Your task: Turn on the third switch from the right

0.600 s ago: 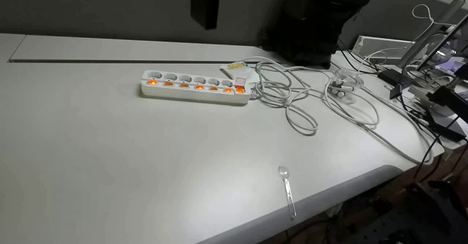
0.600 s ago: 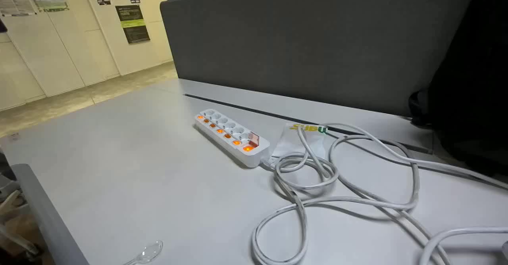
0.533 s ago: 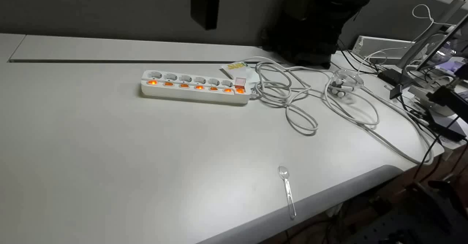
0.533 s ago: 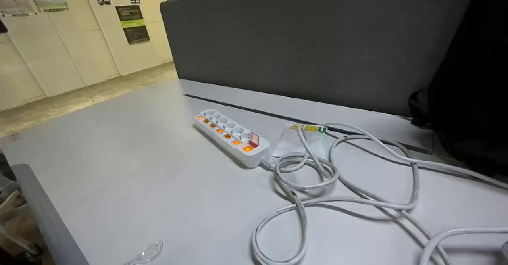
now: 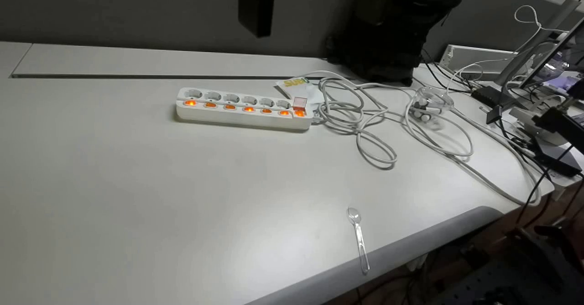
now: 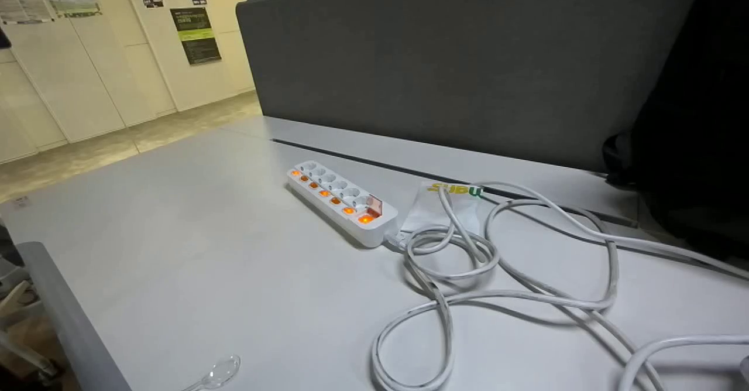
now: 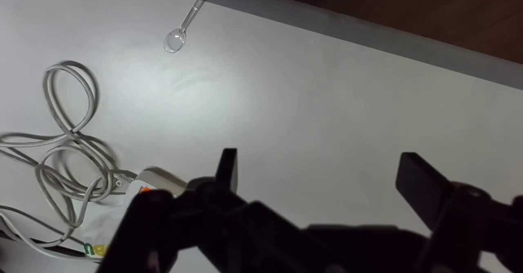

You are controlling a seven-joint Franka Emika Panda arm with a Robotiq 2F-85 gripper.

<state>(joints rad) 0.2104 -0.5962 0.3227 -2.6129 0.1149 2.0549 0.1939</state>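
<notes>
The gripper (image 7: 318, 162) hangs, fingers (image 7: 423, 191) wide apart (pale desk (image 7: 318, 109) between them), clear of the third switch (image 5: 266, 111).

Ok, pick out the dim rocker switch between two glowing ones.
The third rocker switch from the cable end of the power strip: it looks dim between lit neighbours, while the other two dim ones sit side by side.

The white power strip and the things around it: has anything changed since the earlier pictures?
Nothing visibly changed. The power strip lies as before, its third switch from the right still dim; the coiled cable and clear spoon stayed put too.
</notes>
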